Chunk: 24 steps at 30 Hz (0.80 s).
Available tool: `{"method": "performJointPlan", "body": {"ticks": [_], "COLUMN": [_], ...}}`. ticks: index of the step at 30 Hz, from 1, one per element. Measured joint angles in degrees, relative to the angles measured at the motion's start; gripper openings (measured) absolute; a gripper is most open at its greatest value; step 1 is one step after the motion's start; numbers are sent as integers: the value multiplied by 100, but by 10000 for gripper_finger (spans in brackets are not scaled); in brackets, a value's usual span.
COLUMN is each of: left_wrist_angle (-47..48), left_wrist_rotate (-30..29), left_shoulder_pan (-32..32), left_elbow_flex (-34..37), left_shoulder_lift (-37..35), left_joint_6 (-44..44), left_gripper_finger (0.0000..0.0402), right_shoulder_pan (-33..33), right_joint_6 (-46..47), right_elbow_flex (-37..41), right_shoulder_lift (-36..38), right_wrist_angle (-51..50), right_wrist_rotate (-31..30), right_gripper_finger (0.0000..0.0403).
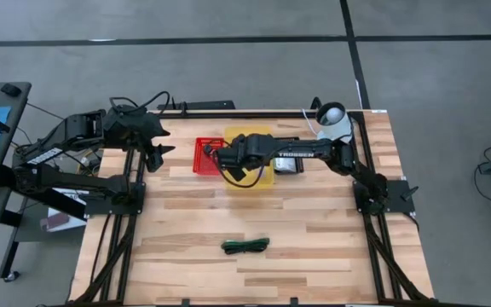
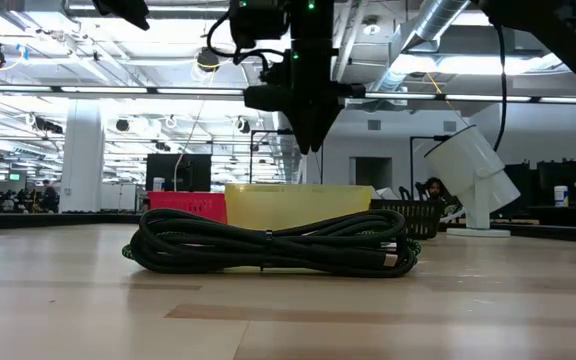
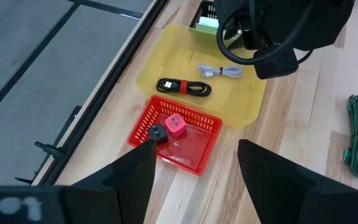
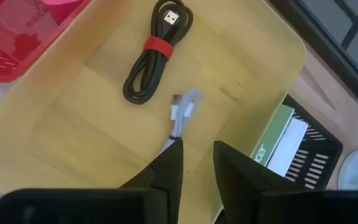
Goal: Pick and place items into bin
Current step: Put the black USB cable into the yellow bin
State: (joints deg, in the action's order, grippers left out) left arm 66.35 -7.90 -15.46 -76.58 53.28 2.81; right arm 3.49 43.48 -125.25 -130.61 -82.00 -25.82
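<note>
A light wooden plank table [image 1: 314, 247] is carrying everything. Toward its far side, three bins are sitting in a row: a red basket [image 1: 206, 156] on the left, a yellow bin [image 1: 262, 175] in the middle touching it, and a black basket [image 1: 288, 166] on the right. A white lamp [image 1: 334, 122] is standing at the far right corner. A coiled dark green cable [image 1: 245, 246] and a coiled black cable are lying side by side toward the front, well apart from the bins

Industrial lab hall: exposed ceiling ducts [image 2: 438, 30], strip lights, equipment racks.
</note>
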Motion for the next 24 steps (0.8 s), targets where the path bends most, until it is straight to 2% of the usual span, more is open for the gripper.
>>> {"method": "performJointPlan", "body": {"ticks": [10,17,24], "left_wrist_angle": [0,0,0], "left_wrist_rotate": [0,0,0], "left_shoulder_pan": [2,2,2], "left_elbow_flex": [0,0,0], "left_shoulder_lift": [0,0,0], "left_joint_6": [0,0,0], "left_gripper_finger": [220,220,220], "right_shoulder_pan": [-211,-807,-1603], "right_joint_6": [-2,-46,-44], "right_elbow_flex": [0,0,2], "right_shoulder_lift": [0,0,0], "right_wrist_angle": [20,20,187], "right_wrist_rotate": [85,424,497], "right_gripper_finger": [86,86,86]}}
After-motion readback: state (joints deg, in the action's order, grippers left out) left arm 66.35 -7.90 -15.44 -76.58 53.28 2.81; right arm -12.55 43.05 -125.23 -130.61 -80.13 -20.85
